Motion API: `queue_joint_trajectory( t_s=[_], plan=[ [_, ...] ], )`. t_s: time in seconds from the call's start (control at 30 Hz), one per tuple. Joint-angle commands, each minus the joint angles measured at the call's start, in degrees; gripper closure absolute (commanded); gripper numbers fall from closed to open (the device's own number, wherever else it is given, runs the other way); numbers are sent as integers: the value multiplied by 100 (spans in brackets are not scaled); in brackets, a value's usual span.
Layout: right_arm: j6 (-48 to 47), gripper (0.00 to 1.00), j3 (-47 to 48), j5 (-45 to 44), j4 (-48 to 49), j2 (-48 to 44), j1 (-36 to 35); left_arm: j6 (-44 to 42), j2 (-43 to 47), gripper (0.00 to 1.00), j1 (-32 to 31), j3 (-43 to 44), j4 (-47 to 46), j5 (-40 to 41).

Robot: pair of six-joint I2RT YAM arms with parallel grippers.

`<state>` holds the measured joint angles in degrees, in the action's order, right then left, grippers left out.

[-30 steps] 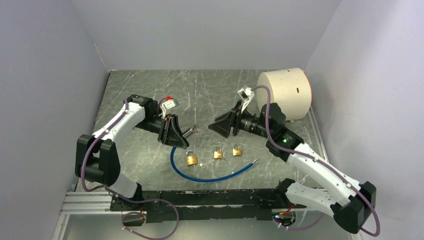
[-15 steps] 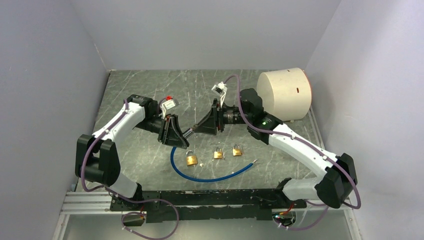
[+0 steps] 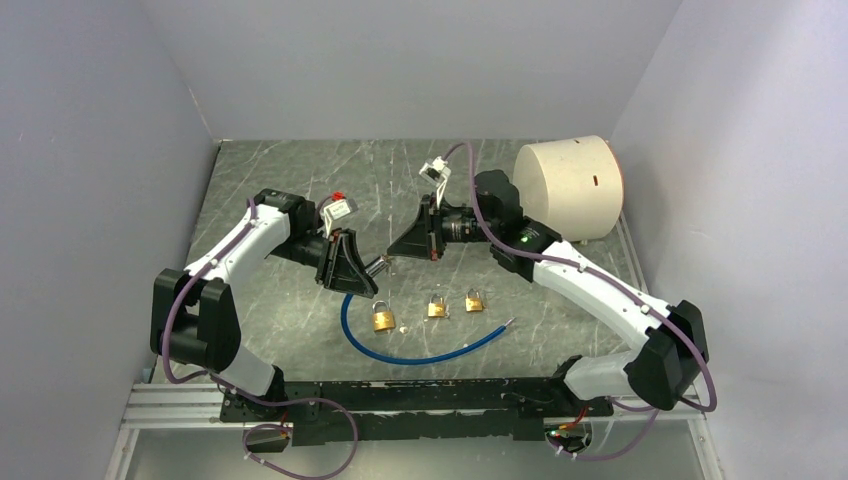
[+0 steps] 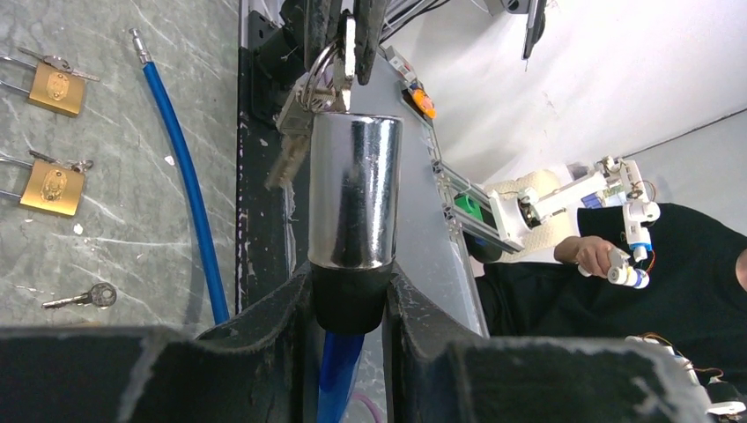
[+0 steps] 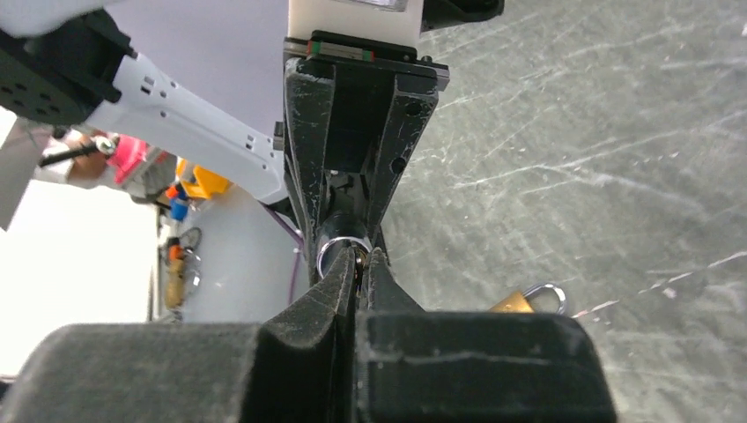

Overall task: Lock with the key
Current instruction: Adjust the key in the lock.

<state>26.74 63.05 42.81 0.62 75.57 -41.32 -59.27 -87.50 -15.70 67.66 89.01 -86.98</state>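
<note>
My left gripper (image 4: pixel 351 295) is shut on the black collar of a cable lock, whose chrome cylinder (image 4: pixel 354 189) points away from the camera and trails a blue cable (image 4: pixel 185 185). A key (image 4: pixel 350 53) sticks out of the cylinder's far end, with a ring of spare keys (image 4: pixel 295 132) hanging beside it. My right gripper (image 5: pixel 358 264) is shut on that key, facing the left gripper's fingers (image 5: pixel 304 159). From above, the cylinder (image 3: pixel 375 266) is held above the table between the left gripper (image 3: pixel 362 270) and the right gripper (image 3: pixel 392 252).
Three brass padlocks (image 3: pixel 383 319) (image 3: pixel 437 307) (image 3: pixel 475 300) lie in a row inside the loop of the blue cable (image 3: pixel 420 357). A loose key (image 4: pixel 84 298) lies near them. A big white drum (image 3: pixel 570 185) stands at the back right.
My right arm has swung left to the end of the lock cylinder and its jaws have closed on the key. The left arm has held still.
</note>
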Motion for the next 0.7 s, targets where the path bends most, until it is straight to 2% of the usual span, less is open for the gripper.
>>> queue_joint_trajectory(
  t_s=[0.0,0.1,0.27,0.33,0.5,0.67],
  plan=[
    [702,100,244,-650,-612,103,-38,-328,193,98,-12,63,713,-932],
    [1387,100,84,-956,-472,126,-120,-382,165,98,-12,62,714,-911],
    [1628,100,974,-2504,-2239,537,-613,-410,206,98,-11,46,714,-908],
    [1726,100,1059,-2812,-2456,630,-760,-410,207,97,-3,45,714,-908],
    [2016,99,634,-3327,-2347,290,-790,-411,251,98,5,37,714,-908],
    [1687,97,1346,-3712,-3306,443,-854,-410,210,98,25,61,713,-904]
  ],
)
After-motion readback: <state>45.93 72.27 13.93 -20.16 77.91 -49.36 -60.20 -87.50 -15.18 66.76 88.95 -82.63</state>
